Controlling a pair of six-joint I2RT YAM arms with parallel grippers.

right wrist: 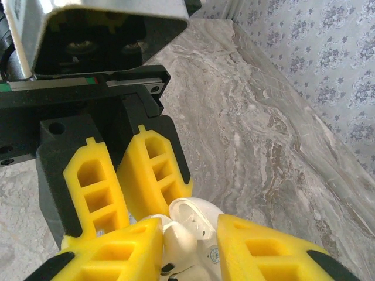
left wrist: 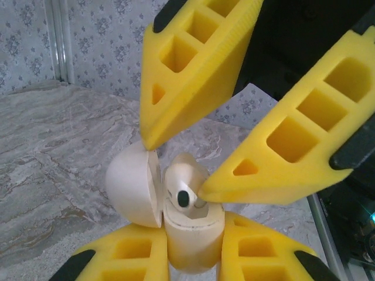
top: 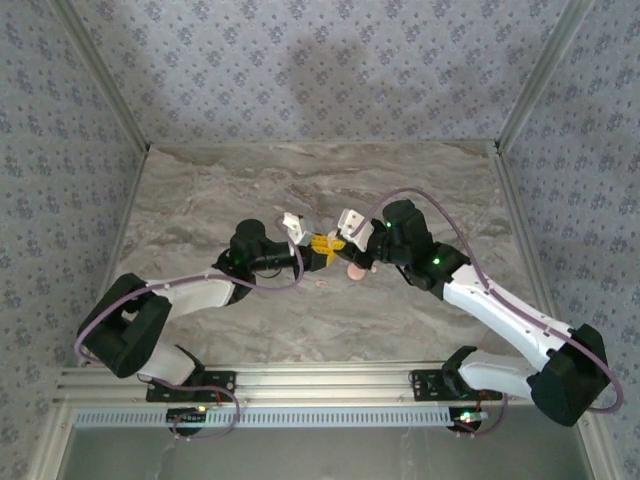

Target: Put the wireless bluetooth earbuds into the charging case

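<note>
Clenching charging case [left wrist: 193,225] over marble tabletop [top: 420,325], left pincer [left wrist: 190,260]; right pincer [left wrist: 176,167] parted; floral-papered walls [top: 320,60].

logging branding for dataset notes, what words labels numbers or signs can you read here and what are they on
No text here can be read.
Small round mark on the charging case: too small and blurred to read.
What looks like a sticker on the grey housing: cut off by the frame edge and blurred, unreadable.
</note>
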